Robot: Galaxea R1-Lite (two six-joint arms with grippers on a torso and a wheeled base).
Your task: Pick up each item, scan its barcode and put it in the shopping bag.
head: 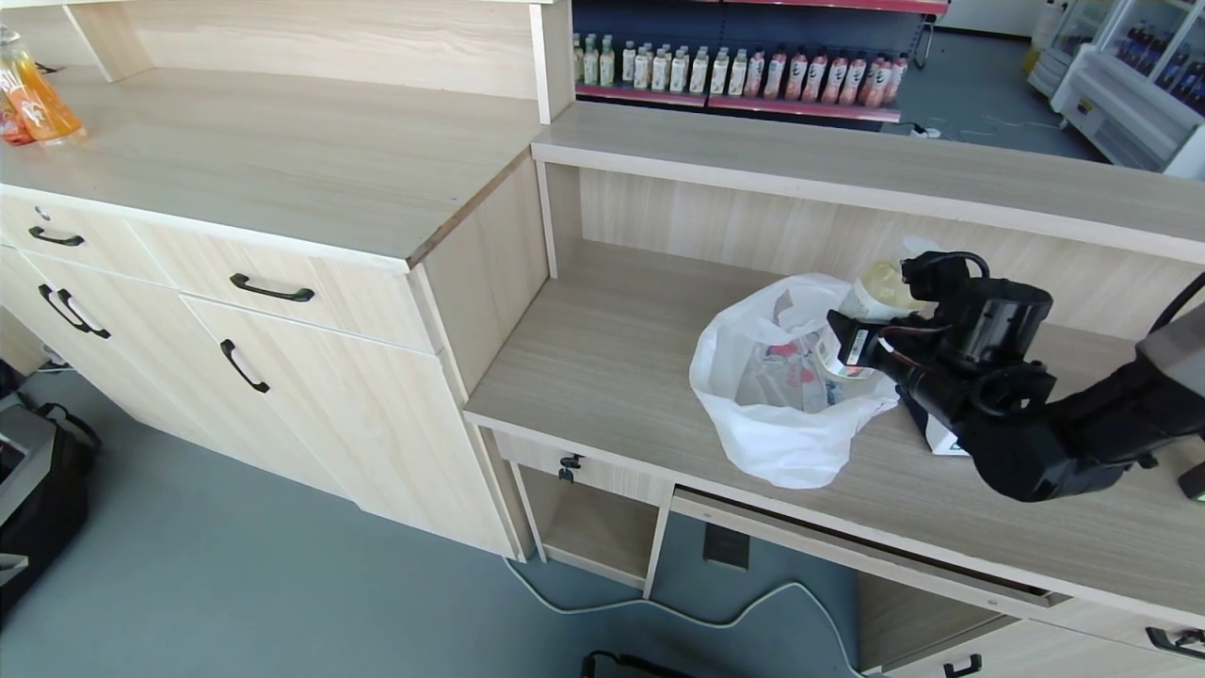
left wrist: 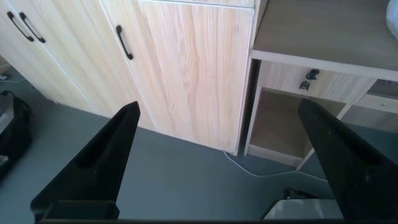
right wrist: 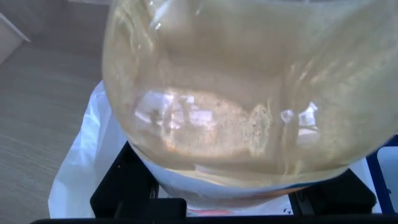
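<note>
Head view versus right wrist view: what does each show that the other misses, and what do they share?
Head view adds the orange drink bottle on the upper counter and the stocked shelf. Right wrist view adds the speckled, cloudy liquid inside the held bottle. Shared: the right pincer gripping that bottle above the white shopping bag.

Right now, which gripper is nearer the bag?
Right. The right gripper holds a bottle just above the bag's mouth; the left gripper hangs open over the floor, off by the cabinet doors.
</note>
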